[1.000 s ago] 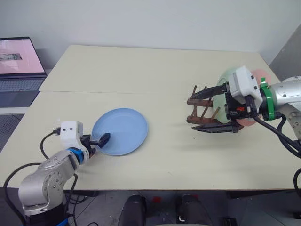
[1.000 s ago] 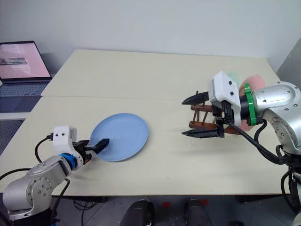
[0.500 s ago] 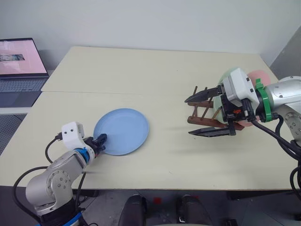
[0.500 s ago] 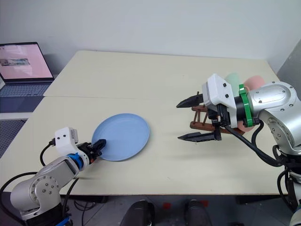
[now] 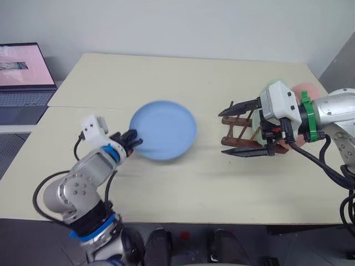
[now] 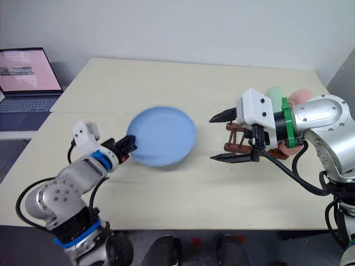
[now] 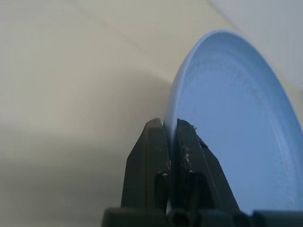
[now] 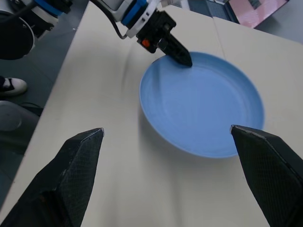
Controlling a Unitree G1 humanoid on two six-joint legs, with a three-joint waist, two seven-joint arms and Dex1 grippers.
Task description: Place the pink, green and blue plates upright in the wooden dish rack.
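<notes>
The light blue plate (image 5: 163,130) hangs a little above the cream table (image 5: 166,77), roughly level, with my left gripper (image 5: 132,143) shut on its near-left rim. In the left wrist view the two black fingers (image 7: 154,156) clamp the plate's edge (image 7: 236,142). My right gripper (image 5: 224,133) is open wide in front of the dark wooden dish rack (image 5: 238,130), pointing left toward the plate. The pale green plate (image 6: 274,92) and the pink plate (image 6: 302,95) stand in the rack, mostly hidden behind the right hand. In the right wrist view the blue plate (image 8: 203,109) lies ahead between the open fingers.
A laptop (image 5: 22,72) with a pink screen stands on a lower surface at the far left. A seam (image 5: 100,107) crosses the table from left to right. Bare tabletop lies between the blue plate and the rack.
My left gripper closed on the blue plate's rim, then lifted it off the table and carried it right, toward the rack. The right gripper stayed open in place.
</notes>
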